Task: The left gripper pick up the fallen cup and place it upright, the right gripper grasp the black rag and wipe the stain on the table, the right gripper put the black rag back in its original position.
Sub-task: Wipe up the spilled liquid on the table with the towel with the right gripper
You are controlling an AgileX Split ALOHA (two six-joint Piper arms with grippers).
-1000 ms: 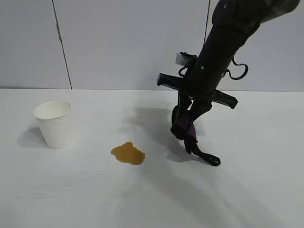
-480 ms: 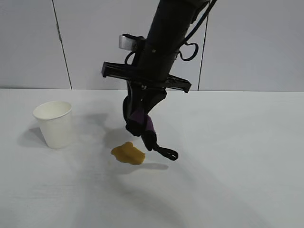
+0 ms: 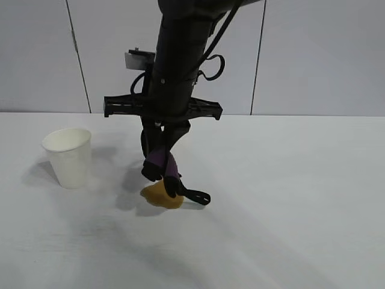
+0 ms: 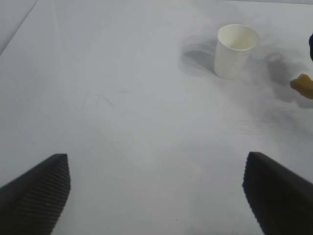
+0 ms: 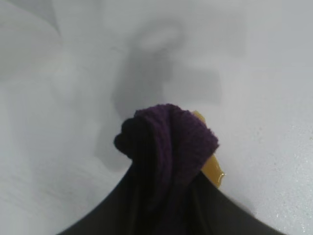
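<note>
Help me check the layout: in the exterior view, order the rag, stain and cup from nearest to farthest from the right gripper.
1. Rag, clamped in the right gripper.
2. Stain, on the table just under the rag.
3. Cup, upright, off toward the left arm's side.

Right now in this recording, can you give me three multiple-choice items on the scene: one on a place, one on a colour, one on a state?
1. Where is the rag?
A. lying beside the cup
B. in the right gripper, over the stain
C. at the table's far right edge

2. What colour is the stain?
A. amber-brown
B. green
C. blue

3. How does the cup stand?
A. on its side
B. upside down
C. upright, mouth up

Answers:
1 B: the exterior view shows the rag pinched in the gripper at the stain, and the right wrist view shows the stain peeking out beside the cloth.
2 A: the blot reads amber-brown on the white table.
3 C: its open rim faces up in the exterior and left wrist views.
</note>
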